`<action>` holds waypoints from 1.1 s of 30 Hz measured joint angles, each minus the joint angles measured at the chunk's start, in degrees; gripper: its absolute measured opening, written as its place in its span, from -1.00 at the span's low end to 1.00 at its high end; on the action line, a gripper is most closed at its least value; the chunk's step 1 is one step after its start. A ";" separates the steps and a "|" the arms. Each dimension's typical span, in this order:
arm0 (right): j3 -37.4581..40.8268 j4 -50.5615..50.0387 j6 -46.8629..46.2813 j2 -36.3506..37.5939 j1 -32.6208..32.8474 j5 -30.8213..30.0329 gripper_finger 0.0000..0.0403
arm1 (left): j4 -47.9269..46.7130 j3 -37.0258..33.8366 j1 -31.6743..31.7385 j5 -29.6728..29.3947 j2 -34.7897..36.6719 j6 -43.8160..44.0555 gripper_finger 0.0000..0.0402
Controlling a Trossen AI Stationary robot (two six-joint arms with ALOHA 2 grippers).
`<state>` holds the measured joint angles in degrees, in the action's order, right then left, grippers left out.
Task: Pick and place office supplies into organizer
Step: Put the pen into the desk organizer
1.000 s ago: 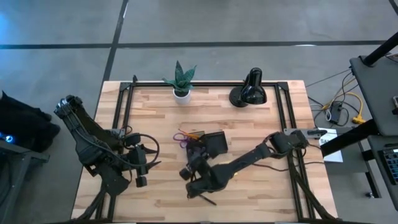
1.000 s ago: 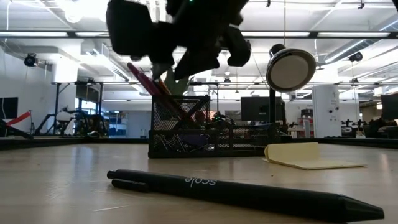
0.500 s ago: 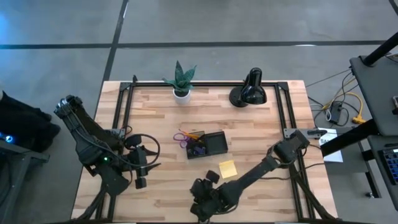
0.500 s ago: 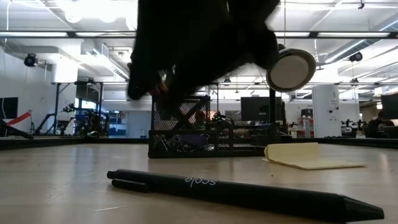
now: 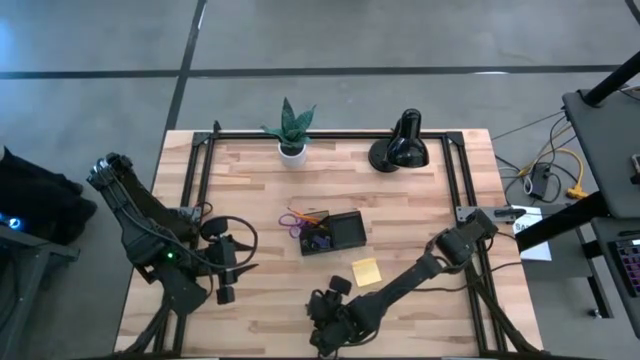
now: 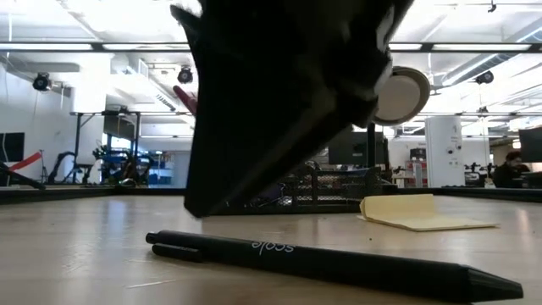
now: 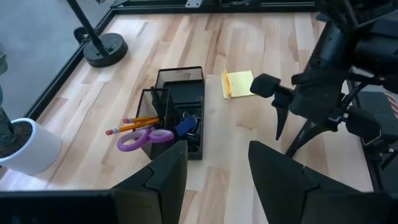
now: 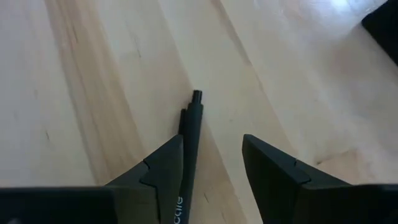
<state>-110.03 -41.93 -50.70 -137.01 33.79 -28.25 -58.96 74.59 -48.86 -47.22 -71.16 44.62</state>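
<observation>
I'm over the pen (image 8: pixel 189 149) with the right gripper (image 8: pixel 211 162), jaws spread, one nearly above it; drop off-centre and it rolls away.

Wooden table (image 5: pixel 250 190), organizer (image 5: pixel 335 232), pen (image 6: pixel 322 261), sticky-note pad (image 5: pixel 366 271)

A light wooden worktop (image 5: pixel 250 190) with a black metal frame stands on a grey floor (image 5: pixel 330 60). At its far edge a small green plant in a white pot (image 5: pixel 291 132) sits near the middle, and a black desk lamp (image 5: pixel 401 143) with a round base stands to its right, well apart from it. Beside the worktop's right side, cables and a yellow plug (image 5: pixel 573 187) lie on the floor. The low view shows the lamp's round head (image 6: pixel 400 96) against a bright workshop room with ceiling lights.
</observation>
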 joint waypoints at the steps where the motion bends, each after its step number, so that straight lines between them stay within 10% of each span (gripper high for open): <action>1: 0.46 0.91 0.47 0.00 -0.06 0.21 -0.22 | 0.00 0.00 0.00 0.00 0.00 0.00 -0.22; 33: 7.88 11.94 4.65 0.34 -0.32 3.80 -0.54 | 0.08 -4.52 0.02 -0.08 0.00 2.02 -0.22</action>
<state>-102.14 -29.99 -46.05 -136.67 33.47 -24.46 -58.88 70.06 -48.84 -47.30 -71.16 46.64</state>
